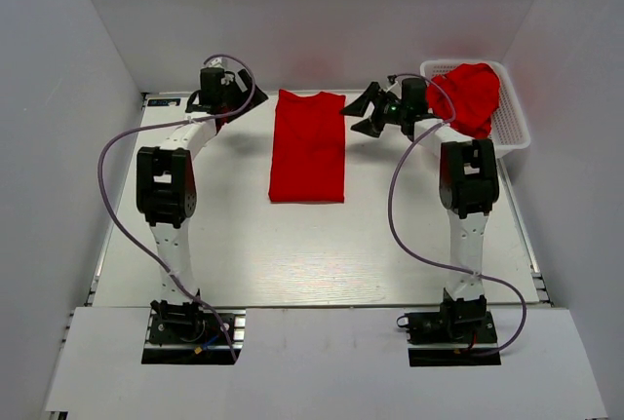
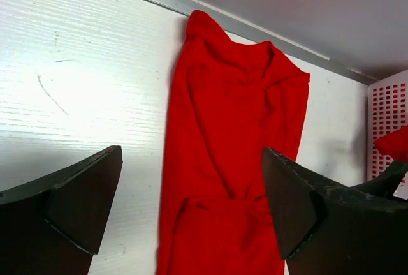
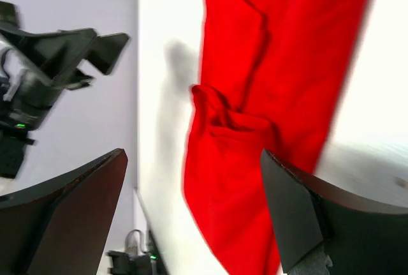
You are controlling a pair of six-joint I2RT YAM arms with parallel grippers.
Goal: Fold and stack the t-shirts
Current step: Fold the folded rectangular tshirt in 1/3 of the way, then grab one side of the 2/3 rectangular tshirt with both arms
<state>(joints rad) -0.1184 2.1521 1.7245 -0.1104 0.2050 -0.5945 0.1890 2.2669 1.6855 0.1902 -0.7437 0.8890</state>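
One red t-shirt [image 1: 308, 147] lies flat on the table, folded into a long narrow strip with its sleeves tucked in. It also shows in the left wrist view [image 2: 236, 134] and in the right wrist view [image 3: 268, 96]. More red t-shirts [image 1: 469, 96] are crumpled in a heap in the white basket [image 1: 517, 130]. My left gripper [image 1: 240, 98] is open and empty, just left of the strip's far end; its jaws [image 2: 191, 205] stand wide apart. My right gripper [image 1: 368, 111] is open and empty, just right of that same end [image 3: 194, 205].
The white lattice basket stands at the back right corner, and its wall shows in the left wrist view [image 2: 386, 118]. White walls close in the table on the left, back and right. The left arm [image 3: 51, 64] shows in the right wrist view.
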